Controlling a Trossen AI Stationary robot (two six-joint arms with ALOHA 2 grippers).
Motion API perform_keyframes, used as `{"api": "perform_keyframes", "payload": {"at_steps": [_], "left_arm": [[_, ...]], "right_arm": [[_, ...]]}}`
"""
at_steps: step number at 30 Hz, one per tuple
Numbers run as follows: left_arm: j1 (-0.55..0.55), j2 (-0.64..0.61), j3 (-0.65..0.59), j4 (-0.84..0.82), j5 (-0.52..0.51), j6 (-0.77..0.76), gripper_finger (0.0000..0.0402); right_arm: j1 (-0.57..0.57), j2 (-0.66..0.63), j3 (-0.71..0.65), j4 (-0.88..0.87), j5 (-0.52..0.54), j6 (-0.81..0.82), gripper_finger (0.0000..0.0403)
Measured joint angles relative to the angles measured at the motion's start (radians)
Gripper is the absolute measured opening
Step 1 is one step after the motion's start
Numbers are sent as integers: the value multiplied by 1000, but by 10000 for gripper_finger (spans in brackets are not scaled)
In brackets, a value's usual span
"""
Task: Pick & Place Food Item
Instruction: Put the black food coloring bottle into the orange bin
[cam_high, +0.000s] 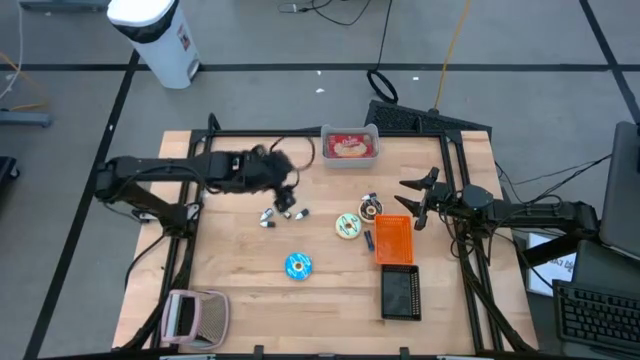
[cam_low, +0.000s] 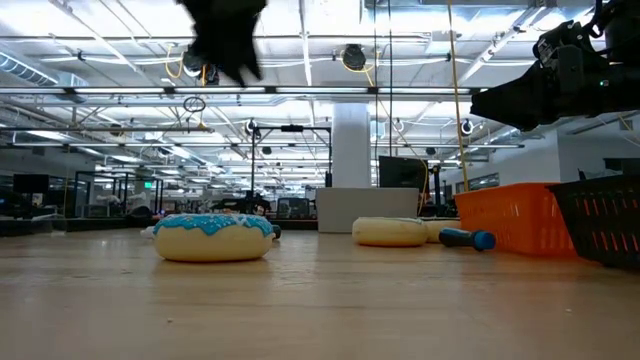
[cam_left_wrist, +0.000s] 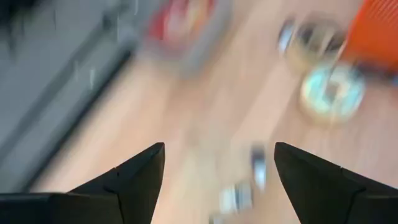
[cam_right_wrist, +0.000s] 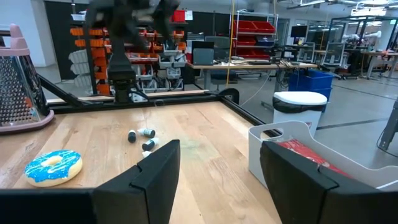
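Note:
A blue-iced donut (cam_high: 298, 265) lies flat on the wooden table, toward the near side; it also shows in the low view (cam_low: 213, 237) and the right wrist view (cam_right_wrist: 54, 167). A pale donut with green sprinkles (cam_high: 348, 226) lies flat near the orange basket (cam_high: 393, 240). A clear tub holding red food (cam_high: 350, 145) stands at the far edge. My left gripper (cam_high: 287, 190) hangs open above the table's left half, over small cylinders (cam_high: 283, 214), with nothing between its fingers (cam_left_wrist: 140, 177). My right gripper (cam_high: 413, 205) waits open at the right side, level and holding nothing (cam_right_wrist: 221, 162).
A black basket (cam_high: 400, 293) stands near the orange one, with a blue pen (cam_high: 368, 241) beside the latter. A round brown item (cam_high: 370, 208) lies next to the pale donut. A pink grater (cam_high: 195, 315) sits at the near left corner. Bare wood lies between the tub and the donuts.

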Motion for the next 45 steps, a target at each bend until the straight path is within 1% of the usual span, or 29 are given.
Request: {"api": "perform_keyframes", "payload": {"at_steps": [2,5,8,10,12,14,21,24,26,32,39,45], "left_arm": [[-24,13,-14,-110,0,-126,292],[-70,22,-85,-173,15,-262,286],[-110,18,-178,-149,59,-276,285],[-126,20,-239,-149,58,-284,285],[-128,20,-300,-114,49,-291,285],[-122,18,-362,-41,60,-274,285],[-115,19,-548,285,198,-82,285],[-115,19,-606,370,250,-41,285],[-115,19,-629,383,264,-33,285],[-115,19,-679,423,265,-34,285],[-116,43,-739,572,269,-1,285],[-116,47,-747,573,269,-1,280]], "right_arm": [[0,0,0,0,0,0,210],[0,0,0,0,0,0,210],[0,0,0,0,0,0,210],[0,0,0,0,0,0,210],[0,0,0,0,0,0,210],[0,0,0,0,0,0,210],[0,0,0,0,0,0,210],[0,0,0,0,0,0,210],[0,0,0,0,0,0,210],[0,0,0,0,0,0,210],[0,0,0,0,0,0,210],[0,0,0,0,0,0,210]]}}
